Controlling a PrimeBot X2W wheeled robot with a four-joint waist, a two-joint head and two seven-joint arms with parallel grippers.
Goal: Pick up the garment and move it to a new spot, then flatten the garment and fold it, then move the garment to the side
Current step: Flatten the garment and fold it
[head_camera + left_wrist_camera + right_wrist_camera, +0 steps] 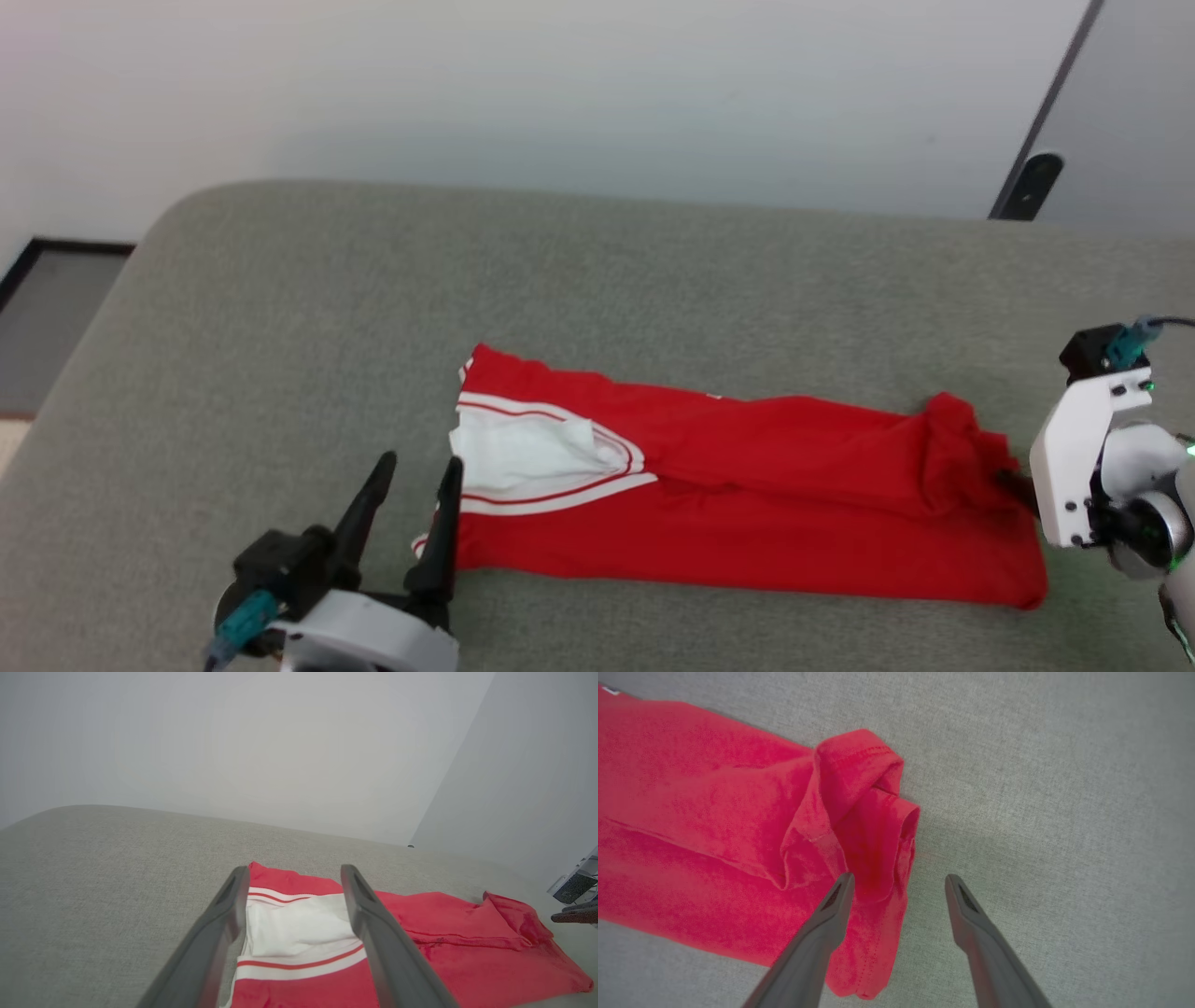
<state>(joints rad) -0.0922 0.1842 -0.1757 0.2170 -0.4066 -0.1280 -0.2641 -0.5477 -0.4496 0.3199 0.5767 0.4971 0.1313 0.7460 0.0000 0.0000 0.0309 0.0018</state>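
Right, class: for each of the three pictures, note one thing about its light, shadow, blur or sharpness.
Head view: soft, even light, no glare; the shirt reads saturated red. Left wrist view: pale and hazy, fingers of the left hand soft-edged near the lens. Right wrist view: crisp weave, a faint shadow on the grey surface beside the shirt's hem.

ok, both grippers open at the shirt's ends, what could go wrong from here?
1. The shirt is bunched into a lump at its right end; the right gripper, open over that edge, may pinch only the lump and undo the fold.
2. The left gripper is open and aimed at the white sleeve; gripping that loose layer alone could drag it out.
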